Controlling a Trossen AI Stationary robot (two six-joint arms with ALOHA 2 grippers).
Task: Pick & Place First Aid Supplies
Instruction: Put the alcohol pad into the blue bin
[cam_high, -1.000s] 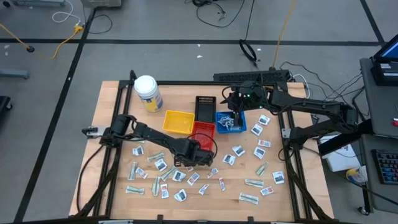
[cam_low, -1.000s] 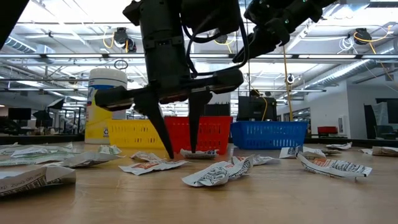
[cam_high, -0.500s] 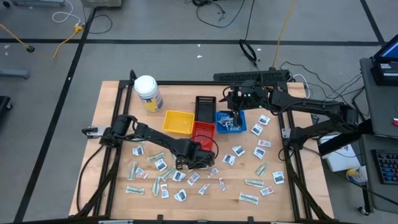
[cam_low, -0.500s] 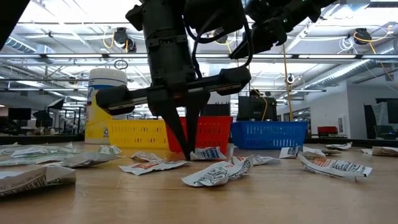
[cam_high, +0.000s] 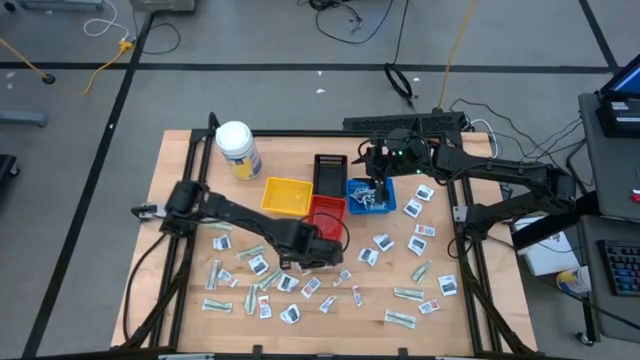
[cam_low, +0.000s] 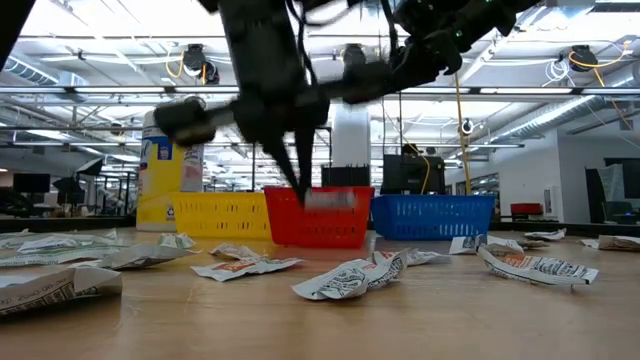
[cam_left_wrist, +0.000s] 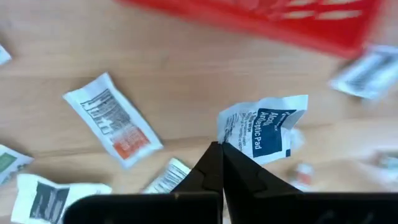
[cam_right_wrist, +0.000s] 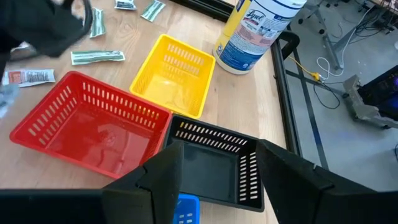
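Many small flat packets (cam_high: 300, 290) lie scattered on the near half of the wooden table; more lie on the right (cam_high: 425, 230). My left gripper (cam_high: 318, 254) is shut on a white packet with blue print (cam_left_wrist: 264, 127), held above the table just near of the red tray (cam_high: 327, 210). In the low view the gripper (cam_low: 300, 185) and the packet (cam_low: 330, 200) are blurred in front of the red tray. My right gripper (cam_high: 378, 183) is open and empty above the blue tray (cam_high: 372, 197), which holds several packets. My left gripper pinches the white packet by one edge (cam_left_wrist: 231, 140) between its two shut fingers (cam_left_wrist: 214, 165). The fingers point down from above. The crumpled packet sticks out to one side of the fingertips, lifted clear of the table.
A yellow tray (cam_high: 283, 195), a black tray (cam_high: 329, 172), the red tray and the blue tray stand together at mid table. A white jar with a yellow label (cam_high: 238, 150) stands at the far left. A slip with a red mark (cam_left_wrist: 115, 121) lies under my left gripper.
My left gripper stood open with its fingertips on the table on either side of the white packet. It has shut on the packet and risen, lifting it clear of the table to the height of the red tray's wall.
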